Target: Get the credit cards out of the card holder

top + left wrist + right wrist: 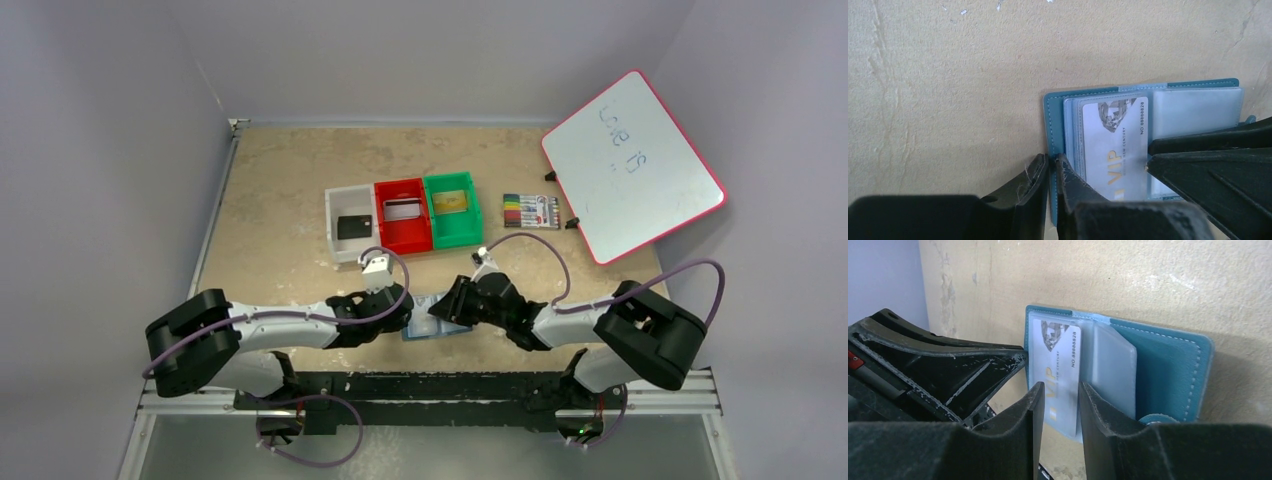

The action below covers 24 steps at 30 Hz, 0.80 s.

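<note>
1. Nearest, the left fingers (1050,162) are all but closed on the teal cover edge of the wallet (1168,370); that stitched, leathery flap is smooth and could slip free
2. Just beyond, the right fingers (1060,390) stand slightly apart at the glossy white card (1113,145), with no hold that I can see; closing here might catch the soft clear pocket (1113,375) too and drag the wallet
3. The wallet lies open on the rough beige surface (948,75), near its front edge
4. Farther back, three hard plastic bins (400,184) hold loose cards (353,227), flat and rigid

Robotics lab cell: plain grey walls (100,150), aluminium mounting rail (430,402), whiteboard (632,165).
</note>
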Motion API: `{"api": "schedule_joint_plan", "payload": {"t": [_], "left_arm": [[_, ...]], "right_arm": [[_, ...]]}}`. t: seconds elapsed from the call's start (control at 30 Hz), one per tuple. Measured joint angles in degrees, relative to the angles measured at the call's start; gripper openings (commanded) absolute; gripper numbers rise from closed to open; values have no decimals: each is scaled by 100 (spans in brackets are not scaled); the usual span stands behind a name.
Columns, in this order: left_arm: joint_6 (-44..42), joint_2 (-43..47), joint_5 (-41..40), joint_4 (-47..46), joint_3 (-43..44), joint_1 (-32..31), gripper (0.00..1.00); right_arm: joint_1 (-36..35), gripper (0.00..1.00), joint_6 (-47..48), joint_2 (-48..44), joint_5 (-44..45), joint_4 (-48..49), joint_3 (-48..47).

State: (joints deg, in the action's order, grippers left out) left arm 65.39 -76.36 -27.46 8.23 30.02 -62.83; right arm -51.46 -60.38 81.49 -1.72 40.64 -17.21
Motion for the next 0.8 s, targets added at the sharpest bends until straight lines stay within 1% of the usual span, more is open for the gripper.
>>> {"api": "schedule_joint_plan", "payload": {"t": [0.13, 0.2, 0.3, 0.37, 0.47, 0.53, 0.67, 0.8], "left_arm": [[-11, -20, 0, 26, 2, 0, 8], [-9, -20, -2, 42, 2, 0, 10], [-9, -13, -28, 61, 2, -17, 19], [-2, 44, -76, 98, 2, -31, 26], [4, 245, -162, 96, 2, -31, 36], [11, 424, -186, 9, 0, -31, 39], [-2, 614, -229, -195, 2, -31, 39], [-22, 494, -195, -240, 17, -31, 29]], "right_arm": [[81, 35, -57, 79, -92, 44, 52], [92, 36, -109, 103, -87, 39, 55], [92, 34, -142, 98, -81, 24, 59], [92, 30, -151, 96, -83, 9, 59], [98, 29, -155, 96, -83, 7, 74], [98, 30, -160, 96, -81, 4, 83], [103, 30, -166, 94, -79, 4, 85], [103, 30, -203, 81, -74, 22, 118]]}}
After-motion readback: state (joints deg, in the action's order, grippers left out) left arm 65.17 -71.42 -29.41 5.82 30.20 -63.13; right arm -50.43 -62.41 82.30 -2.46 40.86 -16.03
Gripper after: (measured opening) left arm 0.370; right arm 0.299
